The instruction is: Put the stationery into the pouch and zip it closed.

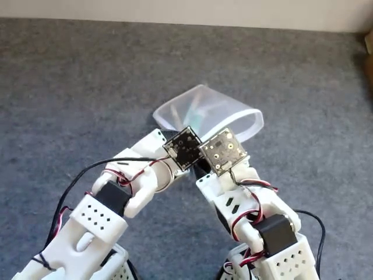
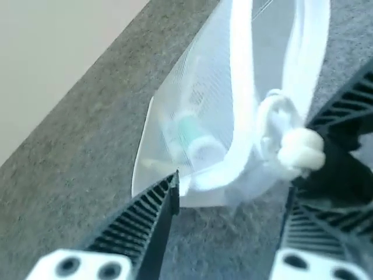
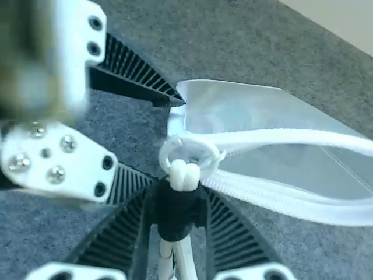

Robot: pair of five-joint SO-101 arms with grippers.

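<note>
A translucent white pouch (image 1: 207, 114) lies on the grey carpet with its mouth gaping. Through its wall show stationery items (image 2: 189, 137), one with a teal part and a white cap. My right gripper (image 3: 178, 198) is shut on the white zipper pull (image 3: 185, 170) at the pouch's near end, where the two zipper tracks (image 3: 274, 140) spread apart. My left gripper (image 2: 230, 189) is open, its black ribbed fingers (image 2: 148, 213) on either side of the same end of the pouch, close beside the right gripper (image 2: 344, 146). In the high view both wrists meet just in front of the pouch.
Grey carpet (image 1: 70, 87) surrounds the pouch on all sides. A pale floor strip (image 1: 175, 11) runs along the far edge. A brown object (image 1: 369, 52) sits at the far right edge. Cables (image 1: 87, 175) hang along both arms.
</note>
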